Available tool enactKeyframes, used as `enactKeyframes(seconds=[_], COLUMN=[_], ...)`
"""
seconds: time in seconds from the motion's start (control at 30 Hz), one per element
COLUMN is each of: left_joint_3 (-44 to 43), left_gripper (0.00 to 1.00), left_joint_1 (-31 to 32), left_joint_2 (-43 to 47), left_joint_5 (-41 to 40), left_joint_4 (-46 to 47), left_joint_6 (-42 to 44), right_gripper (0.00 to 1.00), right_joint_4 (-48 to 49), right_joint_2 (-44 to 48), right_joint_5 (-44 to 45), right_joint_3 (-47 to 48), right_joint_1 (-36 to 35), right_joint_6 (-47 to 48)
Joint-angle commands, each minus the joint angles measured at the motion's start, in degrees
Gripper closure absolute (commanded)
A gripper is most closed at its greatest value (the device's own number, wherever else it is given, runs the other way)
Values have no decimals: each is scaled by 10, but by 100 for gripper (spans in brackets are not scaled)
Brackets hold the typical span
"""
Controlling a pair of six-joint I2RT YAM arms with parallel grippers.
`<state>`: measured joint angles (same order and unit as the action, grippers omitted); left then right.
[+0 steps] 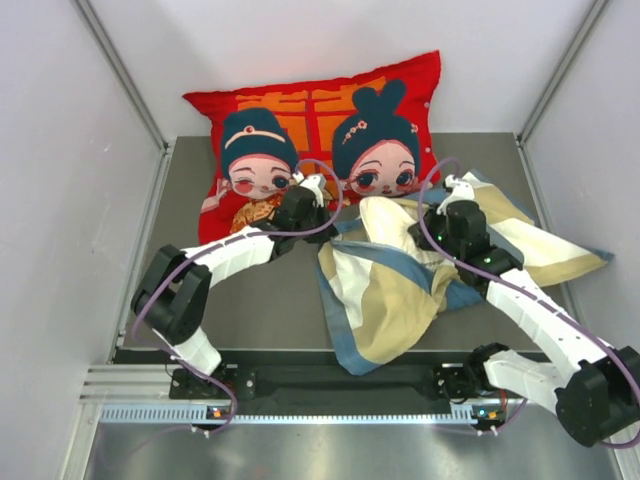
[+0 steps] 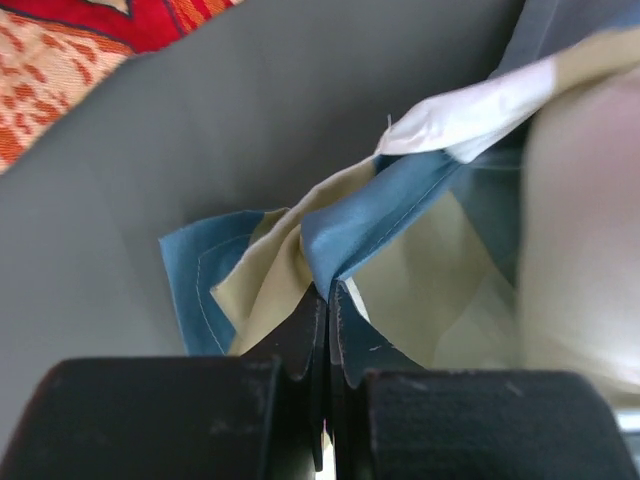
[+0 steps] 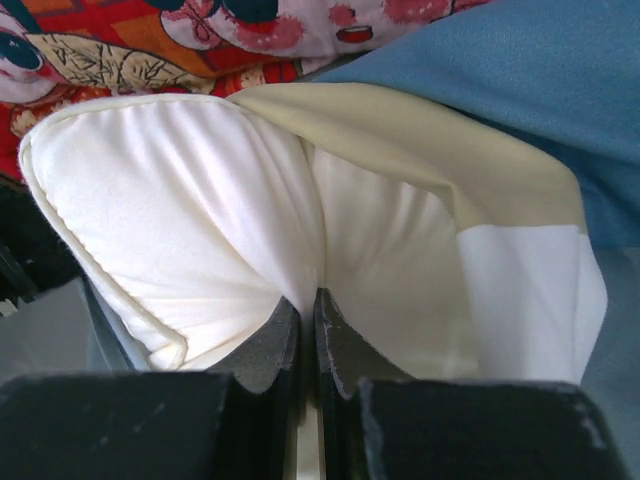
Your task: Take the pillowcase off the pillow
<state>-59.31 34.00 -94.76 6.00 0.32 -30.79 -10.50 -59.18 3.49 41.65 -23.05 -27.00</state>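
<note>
With left gripper (image 2: 325, 298) clamped on pillowcase (image 2: 400, 205) hem and right gripper (image 3: 308, 303) pinching pillow (image 3: 200, 220) corner, probably draw pillowcase toward lower centre of top view, along its length.

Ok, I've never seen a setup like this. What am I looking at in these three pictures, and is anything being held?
These are two white robot arms bolted at the near edge of a grey table. The wide picture comes from a fixed camera above and behind them, with the left arm on the left and the right arm on the right. The other two come from a camera on each wrist, looking past its black fingers. On the table lie a red cartoon cushion and a blue, tan and cream pillowcase, with a white pillow showing at its opening. The left gripper is shut on a pillowcase fold; the right gripper is shut on the pillow.
</note>
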Motion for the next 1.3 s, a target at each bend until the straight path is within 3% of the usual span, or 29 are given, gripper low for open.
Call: enactKeyframes(seconds=[0.0, 0.07, 0.2, 0.47, 0.63, 0.9, 1.27], left_joint_3=[5, -6, -24, -49, -42, 10, 9], left_gripper=[100, 100, 40, 8, 4, 3, 2], left_joint_1=[4, 12, 31, 31, 41, 174, 197], left_joint_2=[-13, -14, 18, 187, 216, 145, 41], left_joint_5=[-44, -42, -55, -166, -88, -35, 4], left_joint_4=[15, 14, 3, -74, -77, 71, 125], left_joint_6=[18, 24, 23, 28, -36, -120, -154], right_gripper=[100, 100, 100, 100, 100, 100, 100], right_joint_4=[-26, -24, -14, 21, 45, 54, 49], right_joint_2=[27, 20, 3, -37, -55, -78, -54], right_joint_5=[100, 104, 109, 104, 96, 85, 74], right_joint_3=[64, 70, 63, 52, 53, 54, 30], right_joint_1=[30, 29, 29, 30, 29, 30, 30], right_joint_6=[35, 35, 32, 17, 6, -4, -9])
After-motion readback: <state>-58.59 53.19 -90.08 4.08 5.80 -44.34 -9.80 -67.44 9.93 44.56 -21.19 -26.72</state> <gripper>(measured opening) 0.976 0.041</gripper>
